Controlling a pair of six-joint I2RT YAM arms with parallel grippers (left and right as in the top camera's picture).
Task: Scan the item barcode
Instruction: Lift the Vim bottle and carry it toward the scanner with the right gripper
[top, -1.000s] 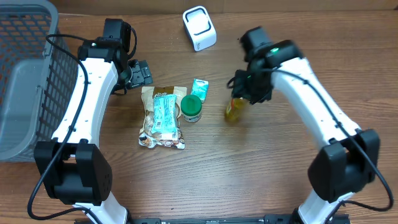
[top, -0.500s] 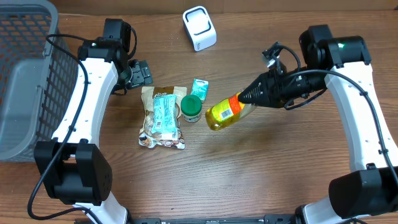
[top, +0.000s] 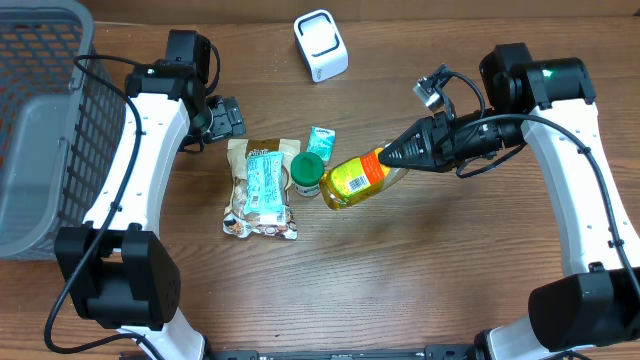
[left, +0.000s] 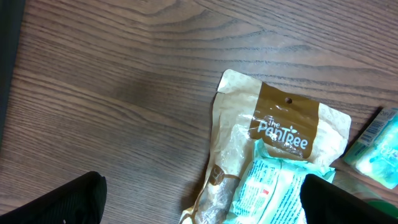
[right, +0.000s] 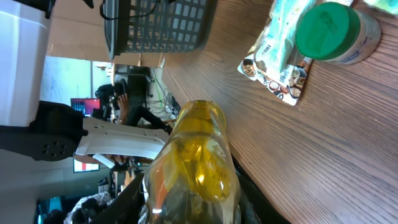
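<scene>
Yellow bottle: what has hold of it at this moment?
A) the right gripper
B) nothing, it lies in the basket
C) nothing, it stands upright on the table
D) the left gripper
A: the right gripper is clamped on the cap end of the yellow bottle, which is tipped sideways, while the left gripper stands open and empty.

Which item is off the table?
The bottle of yellow liquid, held by the right gripper; tan pouch, green-lidded jar and teal packet sit on the table.
</scene>
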